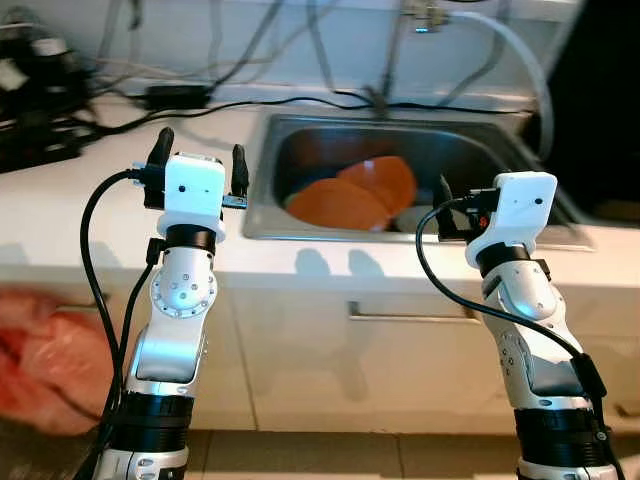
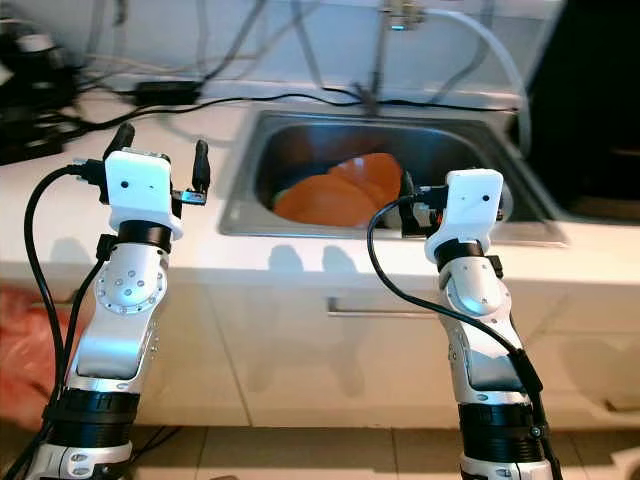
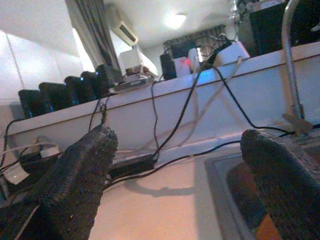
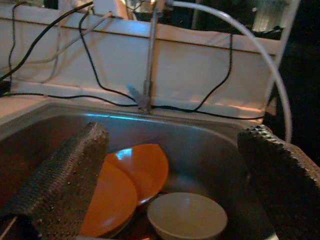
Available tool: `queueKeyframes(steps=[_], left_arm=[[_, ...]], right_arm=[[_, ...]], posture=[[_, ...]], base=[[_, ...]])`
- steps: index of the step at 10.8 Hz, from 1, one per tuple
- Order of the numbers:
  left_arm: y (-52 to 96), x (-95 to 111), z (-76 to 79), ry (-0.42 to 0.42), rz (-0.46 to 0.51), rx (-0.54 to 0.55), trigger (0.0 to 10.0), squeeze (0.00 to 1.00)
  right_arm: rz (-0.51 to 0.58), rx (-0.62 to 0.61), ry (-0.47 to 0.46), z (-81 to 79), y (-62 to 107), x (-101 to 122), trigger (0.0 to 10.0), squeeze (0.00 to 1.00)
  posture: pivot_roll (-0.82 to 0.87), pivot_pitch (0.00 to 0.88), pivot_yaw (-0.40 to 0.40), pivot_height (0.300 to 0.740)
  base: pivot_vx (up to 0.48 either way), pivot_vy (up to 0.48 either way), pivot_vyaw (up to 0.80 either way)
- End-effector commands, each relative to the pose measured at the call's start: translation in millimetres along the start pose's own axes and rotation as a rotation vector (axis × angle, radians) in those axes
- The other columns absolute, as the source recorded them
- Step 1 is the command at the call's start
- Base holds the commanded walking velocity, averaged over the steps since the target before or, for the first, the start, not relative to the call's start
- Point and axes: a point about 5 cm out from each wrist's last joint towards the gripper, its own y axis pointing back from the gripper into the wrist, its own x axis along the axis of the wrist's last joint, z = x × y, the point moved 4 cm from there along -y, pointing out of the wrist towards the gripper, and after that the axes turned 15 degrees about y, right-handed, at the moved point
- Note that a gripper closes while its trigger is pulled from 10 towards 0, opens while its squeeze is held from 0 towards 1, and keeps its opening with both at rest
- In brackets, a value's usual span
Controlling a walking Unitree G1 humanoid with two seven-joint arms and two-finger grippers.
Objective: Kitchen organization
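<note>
Two orange plates [image 1: 355, 195] lie overlapped in the steel sink [image 1: 262, 190], with a white bowl [image 4: 186, 216] beside them toward the right. My left gripper [image 1: 200, 160] is raised over the white counter just left of the sink, open and empty. My right gripper [image 4: 175, 132] hovers at the sink's front right edge, pointing at the plates [image 4: 135, 175] and bowl, fingers wide open with nothing between them. In the left eye view one right finger [image 1: 443, 195] shows beside the white wrist block.
Black cables and a power adapter [image 1: 178, 96] cross the counter behind the sink. Dark appliances [image 1: 35, 90] stand at the far left. A faucet [image 4: 149, 60] and a white hose [image 1: 520, 60] rise behind the basin. A drawer handle [image 1: 405, 312] sits below; a pink-red bundle [image 1: 45, 360] lies lower left.
</note>
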Motion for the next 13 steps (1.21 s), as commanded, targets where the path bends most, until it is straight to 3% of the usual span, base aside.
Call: queueKeyframes(steps=[1, 7, 13], left_arm=[[-3.0, 4.8, 2.5, 0.001, 0.014, 0.002, 10.0, 0.00], [-2.6, 2.6, 2.6, -0.008, 0.006, 0.006, 10.0, 0.00], [-4.3, 1.1, 3.7, -0.014, 0.001, 0.006, 10.0, 0.00]], right_arm=[[-0.004, -0.021, 0.015, 4.6, -2.3, 0.1, 10.0, 0.00], [-0.025, -0.031, 0.014, 4.8, -1.7, -5.5, 10.0, 0.00], [-0.029, -0.034, 0.010, 3.0, -3.3, -6.9, 10.0, 0.00]], posture=[[0.09, 0.000, -0.016, 0.740], [0.09, 0.000, -0.011, 0.740], [0.09, 0.000, -0.006, 0.740]], base=[[0.000, 0.000, 0.00], [-0.040, 0.000, 0.00], [-0.274, 0.000, 0.00]])
